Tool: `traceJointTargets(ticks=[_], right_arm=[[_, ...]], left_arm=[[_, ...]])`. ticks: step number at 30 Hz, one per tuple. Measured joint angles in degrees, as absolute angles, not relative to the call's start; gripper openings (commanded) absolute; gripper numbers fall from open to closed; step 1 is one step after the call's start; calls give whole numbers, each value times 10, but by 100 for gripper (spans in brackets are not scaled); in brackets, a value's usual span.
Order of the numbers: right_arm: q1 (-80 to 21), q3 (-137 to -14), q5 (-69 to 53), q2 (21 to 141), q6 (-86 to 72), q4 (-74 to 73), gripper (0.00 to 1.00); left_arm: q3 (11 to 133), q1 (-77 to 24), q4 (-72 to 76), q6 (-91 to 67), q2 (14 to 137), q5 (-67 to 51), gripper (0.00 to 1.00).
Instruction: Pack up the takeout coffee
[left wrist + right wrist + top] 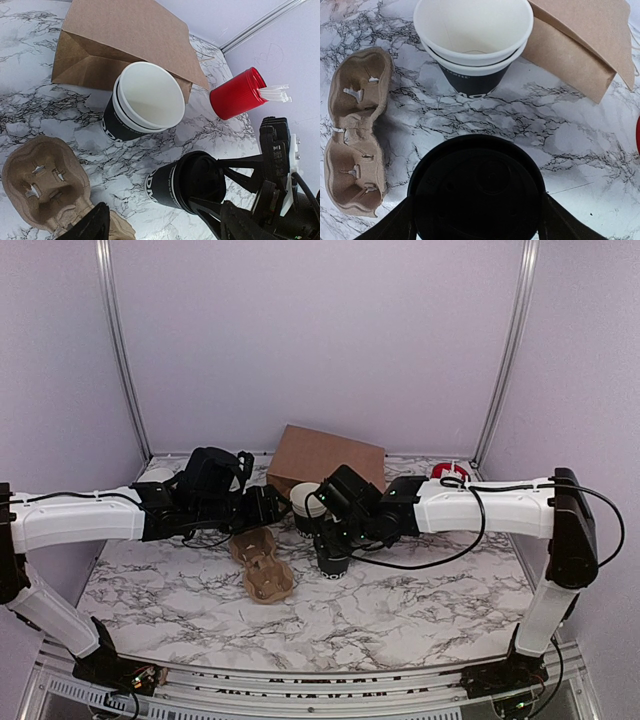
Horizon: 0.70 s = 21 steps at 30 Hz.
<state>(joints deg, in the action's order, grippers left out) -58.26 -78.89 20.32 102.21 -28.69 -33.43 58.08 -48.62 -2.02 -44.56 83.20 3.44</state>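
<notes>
Two sets of jaws are trained on the middle of the table (pixel 400 610), and the pick-up step is judged to be in hand. The takeout coffee (pixel 477 187), lid on, is bracketed by the right gripper (pixel 477 222). Its jaws are spread wide, with a finger (pixel 395 225) laid against each side of the lid. Whether the lid is truly pinched or only flanked cannot be told.

The left gripper (pixel 165 227) is held with jaws spread and nothing between them. The lidded cup is seen just ahead of them, a little to their right. The cup carrier (pixel 355 130) lies to the left of the right jaws, with both wells unfilled. Ahead of both pairs of jaws a stack of lidless cups (pixel 472 35) is stood, and beyond it a paper bag (pixel 125 40) is laid down. A red tube (pixel 237 93) is seen far off to the right of the left jaws.

Next, a firm hold is called for, then a lift clear of the table. A short carry leftward and a straight lowering into a well would follow, with the cup kept upright so the lid is not knocked. The carrier may need to be steadied by the free jaws.
</notes>
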Motion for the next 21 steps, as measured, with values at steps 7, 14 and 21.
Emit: traceJointTargets(ticks=[7,14,21], right_arm=[[-583,-788,205,1022,-289,-333,68],[-583,-784,212,1019,-290,-332,68],[-579,-745,226,980,-297,-342,68]], left_arm=[[581,-486,-20,-446,832,34,77],[581,-486,-20,-446,832,34,76],[581,-486,-20,-446,832,35,76]])
